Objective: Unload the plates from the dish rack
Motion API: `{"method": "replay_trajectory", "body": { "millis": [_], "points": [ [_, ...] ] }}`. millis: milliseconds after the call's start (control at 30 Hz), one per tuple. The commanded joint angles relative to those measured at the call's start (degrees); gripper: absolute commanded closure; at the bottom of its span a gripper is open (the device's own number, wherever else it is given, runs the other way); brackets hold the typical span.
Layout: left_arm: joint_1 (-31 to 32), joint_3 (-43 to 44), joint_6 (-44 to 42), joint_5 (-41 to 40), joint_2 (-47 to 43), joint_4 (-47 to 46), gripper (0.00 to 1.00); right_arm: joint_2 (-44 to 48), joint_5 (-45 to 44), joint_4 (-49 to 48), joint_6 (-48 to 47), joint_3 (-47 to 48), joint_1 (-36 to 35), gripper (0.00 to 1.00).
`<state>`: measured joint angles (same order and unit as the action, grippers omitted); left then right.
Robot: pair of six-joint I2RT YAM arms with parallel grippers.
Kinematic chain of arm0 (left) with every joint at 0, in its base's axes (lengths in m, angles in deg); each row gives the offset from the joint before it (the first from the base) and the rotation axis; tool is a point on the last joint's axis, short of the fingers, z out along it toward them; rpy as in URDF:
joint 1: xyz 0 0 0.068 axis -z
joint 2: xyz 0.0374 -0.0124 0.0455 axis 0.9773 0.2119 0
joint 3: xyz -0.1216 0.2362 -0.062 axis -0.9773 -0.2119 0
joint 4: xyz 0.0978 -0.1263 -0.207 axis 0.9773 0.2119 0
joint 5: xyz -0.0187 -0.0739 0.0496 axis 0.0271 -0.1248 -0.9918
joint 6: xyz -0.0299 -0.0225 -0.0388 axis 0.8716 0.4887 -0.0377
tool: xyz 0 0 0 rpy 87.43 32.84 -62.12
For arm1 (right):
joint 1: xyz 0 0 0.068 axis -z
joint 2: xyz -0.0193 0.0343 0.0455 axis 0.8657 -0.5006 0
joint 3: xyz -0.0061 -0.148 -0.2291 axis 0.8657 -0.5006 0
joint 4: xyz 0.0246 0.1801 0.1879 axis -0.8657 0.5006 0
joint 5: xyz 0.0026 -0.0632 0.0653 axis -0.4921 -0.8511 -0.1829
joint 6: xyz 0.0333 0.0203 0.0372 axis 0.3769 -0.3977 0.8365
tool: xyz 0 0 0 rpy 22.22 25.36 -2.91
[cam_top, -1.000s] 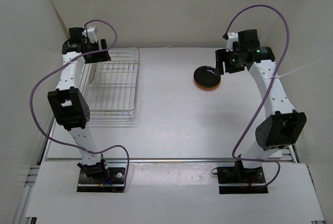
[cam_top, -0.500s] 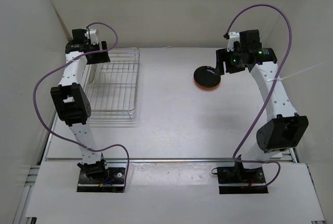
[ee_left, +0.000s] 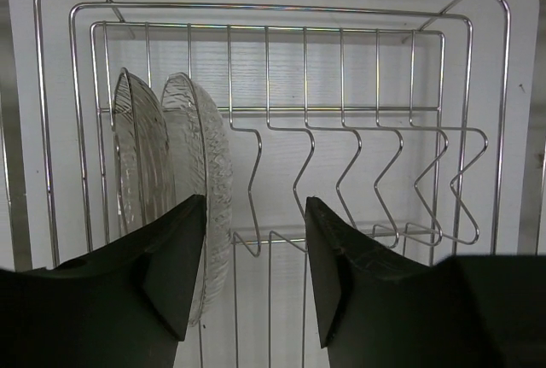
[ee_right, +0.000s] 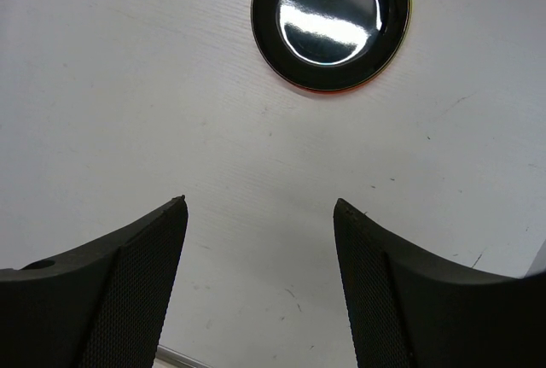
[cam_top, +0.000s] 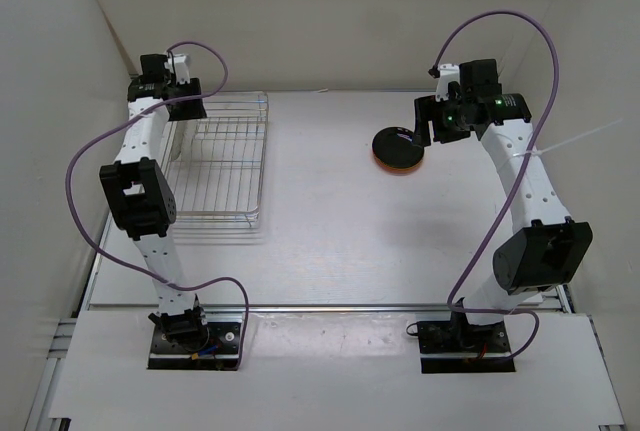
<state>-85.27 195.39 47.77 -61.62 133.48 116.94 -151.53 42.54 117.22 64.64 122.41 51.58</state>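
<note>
Over the last second the left arm has moved slightly right and down toward the plates in the dish rack (cam_top: 228,166), and the left claw (ee_left: 254,274) has drawn its fingers partway in, though they still stand apart, released, grasping nothing. In its wrist view the claw looks down on a clear textured plate (ee_left: 205,146) standing upright in the rack's left slots, with what seems to be a second clear plate (ee_left: 135,159) just left of it. The left finger sits in front of the nearer plate's edge, which suggests a grasp on it is about to begin. The rack's other wire slots, to the right, hold nothing. The right arm has not moved. The right claw (ee_right: 260,283) hangs released above the white surface (cam_top: 330,221), near a glossy black plate (ee_right: 330,11) lying flat on an orange plate (ee_right: 328,90) at the far right, well apart from the rack. So two plates look unloaded, and the clear ones remain.
</note>
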Motion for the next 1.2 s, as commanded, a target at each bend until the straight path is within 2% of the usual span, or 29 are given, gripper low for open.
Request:
{"method": "replay_trajectory", "body": {
  "millis": [0, 100, 133, 233, 267, 467, 500, 600, 700, 733, 1033, 1167],
  "points": [
    [0.21, 2.23, -0.02, 0.22, -0.63, -0.43, 0.40, 1.94, 0.66, -1.08, -0.66, -0.03, -0.06, 0.27],
    [0.21, 2.23, 0.50, 0.22, -0.63, -0.43, 0.49, 1.94, 1.18, -1.08, -0.66, -0.55, -0.06, 0.27],
    [0.21, 2.23, 0.50, 0.22, -0.63, -0.43, 0.49, 1.94, 1.19, -1.08, -0.66, -0.55, -0.06, 0.27],
    [0.21, 2.76, 0.50, 0.22, -0.63, 0.09, 0.60, 1.94, 1.19, -1.08, -0.66, -1.08, -0.06, 0.27],
    [0.21, 2.76, 0.50, 0.22, -0.11, 0.09, 0.67, 2.47, 1.19, -1.08, -0.66, -1.08, -0.06, 0.27],
    [0.21, 2.76, 1.56, 1.36, -0.10, 0.62, 0.76, 2.47, 1.19, -1.61, -0.66, -1.61, -0.06, 0.27],
    [0.21, 2.76, 1.56, 1.37, -0.10, 0.62, 0.80, 2.99, 1.19, -1.61, -0.66, -1.61, -0.58, 0.27],
    [-0.31, 2.76, 1.56, 1.37, -0.10, 0.62, 0.80, 3.00, 1.19, -1.61, -0.66, -1.61, -0.58, 0.27],
    [-0.84, 2.76, 2.09, 1.37, -0.10, 0.62, 0.84, 3.52, 1.19, -1.61, -0.66, -2.14, -0.58, 0.27],
    [-0.84, 2.76, 2.09, 1.37, -0.10, 0.62, 0.89, 3.53, 1.19, -1.61, -0.66, -2.14, -0.58, 0.27],
    [-0.84, 3.90, 1.56, 1.98, -0.10, 2.29, 0.89, 4.05, 1.19, -1.61, -0.66, -2.66, -0.58, 0.27],
    [-0.84, 10.04, 0.24, 4.17, -0.10, 5.97, 0.89, 4.05, 1.19, -1.61, -0.66, -2.66, -0.58, 0.27]
  ]
}}
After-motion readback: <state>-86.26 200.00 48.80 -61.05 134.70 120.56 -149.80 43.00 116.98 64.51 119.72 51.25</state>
